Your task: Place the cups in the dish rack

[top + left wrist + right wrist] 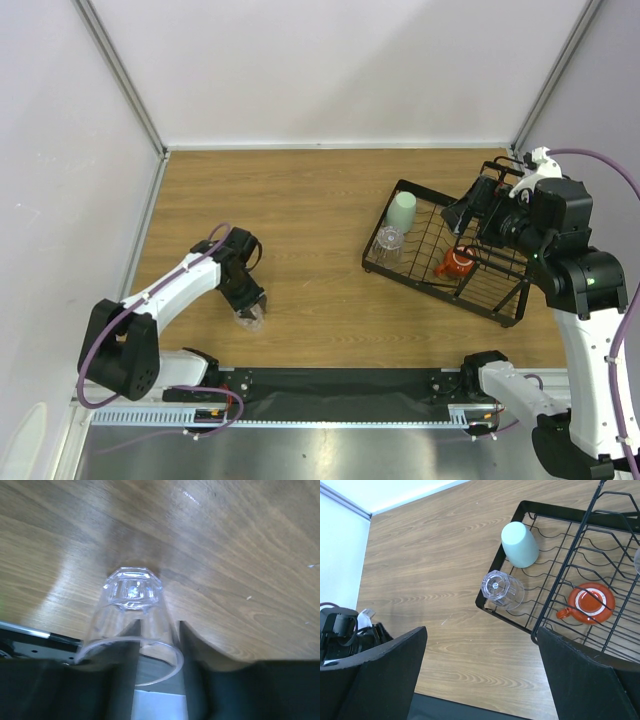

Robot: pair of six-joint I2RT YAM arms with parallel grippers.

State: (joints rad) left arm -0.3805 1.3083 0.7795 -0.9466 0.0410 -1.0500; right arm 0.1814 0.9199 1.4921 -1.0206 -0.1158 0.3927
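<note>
The clear tumbler (132, 615) has its right wall between the fingers (192, 680) of the left claw (158, 624), which are drawn in with one outside the glass and one inside, showing dark through the clear wall, so the claw looks to have hold of it. The tumbler's long axis runs straight out along the claw's reach. Its faceted base is at the far end, close over the table (300, 200), and its open rim is back toward the wrist. From this claw the dish rack (555, 511) lies well off to the right, across bare wood. Inside the rack are a mint cup (520, 544), another tumbler (502, 589) and an orange mug (590, 602), all mouth-down. The right claw (480, 635) hangs above the rack with its fingers spread wide and nothing between them. It is much the nearer arm to the rack, but the left arm carries the load. The coming move likely calls for a long sideways carry and a turn to bring the rim downward.
</note>
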